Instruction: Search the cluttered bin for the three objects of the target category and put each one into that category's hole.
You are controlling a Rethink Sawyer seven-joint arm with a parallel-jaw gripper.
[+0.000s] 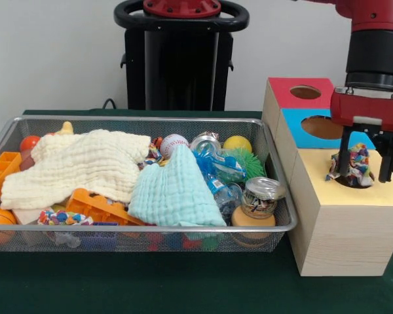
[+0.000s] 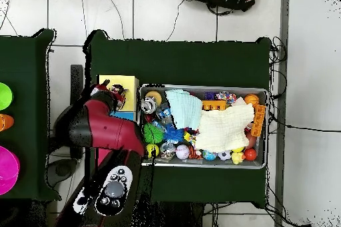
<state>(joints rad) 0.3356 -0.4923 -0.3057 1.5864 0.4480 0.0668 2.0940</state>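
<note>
My gripper (image 1: 363, 162) is open at a knotted rope bundle (image 1: 357, 163) with white, red, blue and green strands. The bundle sits loose right at the hole of the yellow-topped box (image 1: 380, 193), partly sunk into it. The blue-topped box's hole (image 1: 322, 126) lies just behind, with nothing in it that I can see. The wire mesh bin (image 1: 144, 229) stands to the left. A second rope bundle (image 1: 65, 217) lies at its front left corner, and a third (image 1: 153, 154) peeks out beside the baseball. In the overhead view the arm covers the gripper (image 2: 114, 92) at the boxes.
The red-topped box (image 1: 300, 85) stands at the back of the row. The bin holds a cream cloth (image 1: 78, 163), a pale blue cloth (image 1: 173, 193), a glass jar (image 1: 259, 206), a spiky green ball (image 1: 245, 160), orange plastic pieces and several balls.
</note>
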